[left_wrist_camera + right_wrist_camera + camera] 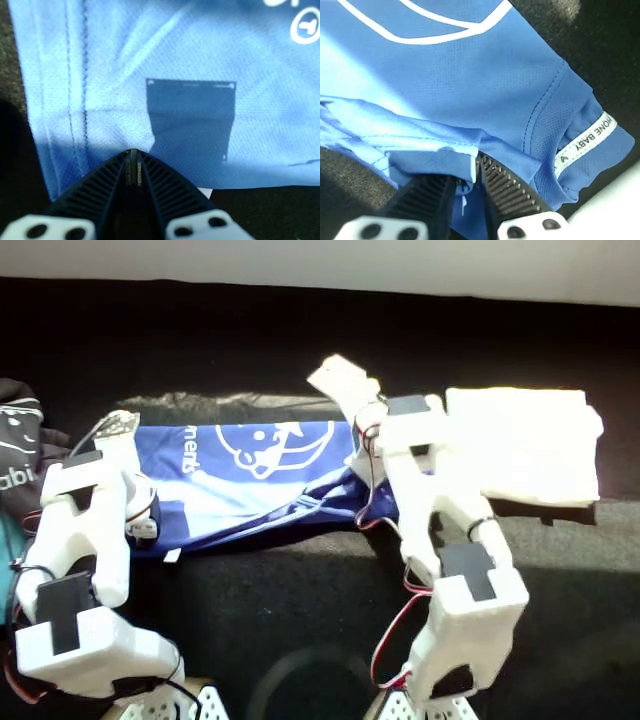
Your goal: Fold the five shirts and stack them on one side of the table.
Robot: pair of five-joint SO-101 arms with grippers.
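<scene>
Blue shirt [470, 95] pinched in right claw [472, 167].

White plastic arms [440, 500] carry black servos [465, 570], red cables [395, 625] and ribbed dark claws [133, 162].

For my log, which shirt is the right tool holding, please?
The blue shirt, spread mid-table; the white shirt lies folded, the dark shirt bunched aside.
</scene>
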